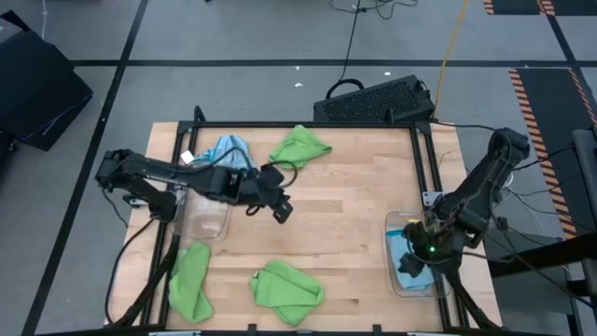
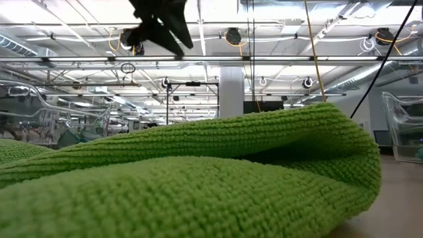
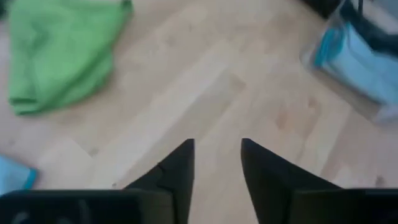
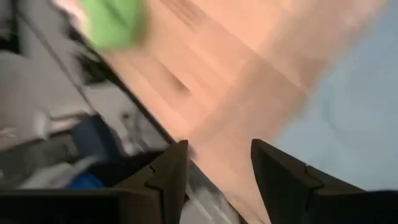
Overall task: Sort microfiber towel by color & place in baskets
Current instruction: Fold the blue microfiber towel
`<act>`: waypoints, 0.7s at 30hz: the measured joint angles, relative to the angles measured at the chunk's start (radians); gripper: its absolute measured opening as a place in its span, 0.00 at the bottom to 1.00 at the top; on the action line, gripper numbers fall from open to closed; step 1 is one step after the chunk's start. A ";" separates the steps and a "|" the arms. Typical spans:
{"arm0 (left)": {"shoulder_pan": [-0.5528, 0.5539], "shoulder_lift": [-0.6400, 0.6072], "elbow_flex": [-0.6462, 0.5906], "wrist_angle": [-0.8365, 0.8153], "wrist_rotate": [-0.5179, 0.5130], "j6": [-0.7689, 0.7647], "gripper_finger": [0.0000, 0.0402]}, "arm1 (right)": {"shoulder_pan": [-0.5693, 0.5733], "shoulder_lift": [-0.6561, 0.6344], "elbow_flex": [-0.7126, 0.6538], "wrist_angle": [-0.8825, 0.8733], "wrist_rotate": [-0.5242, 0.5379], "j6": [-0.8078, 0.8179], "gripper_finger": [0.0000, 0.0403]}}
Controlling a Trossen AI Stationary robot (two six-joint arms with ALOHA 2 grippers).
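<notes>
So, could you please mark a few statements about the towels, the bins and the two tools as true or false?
1. Three green towels lie on the table: one at the far side, two near the front edge. True.
2. The right bin holds a green towel. False: it holds blue cloth.
3. The left tool is open and holds nothing. True.
4. The left bin is full of towels. False: no towel shows in it.
5. The right tool is above the right bin. True.
6. The blue towel at the far left is inside a bin. False: it lies on the table.
</notes>
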 joint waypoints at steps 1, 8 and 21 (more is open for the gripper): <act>0.023 0.001 -0.005 0.010 0.061 0.045 0.37 | -0.011 0.002 0.017 0.002 0.042 -0.034 0.41; 0.075 0.062 0.070 0.084 0.095 0.124 0.44 | -0.092 0.010 0.163 0.000 0.161 -0.393 0.41; 0.068 0.340 0.558 -0.174 0.092 0.172 0.28 | -0.219 -0.044 0.240 0.039 0.203 -1.168 0.41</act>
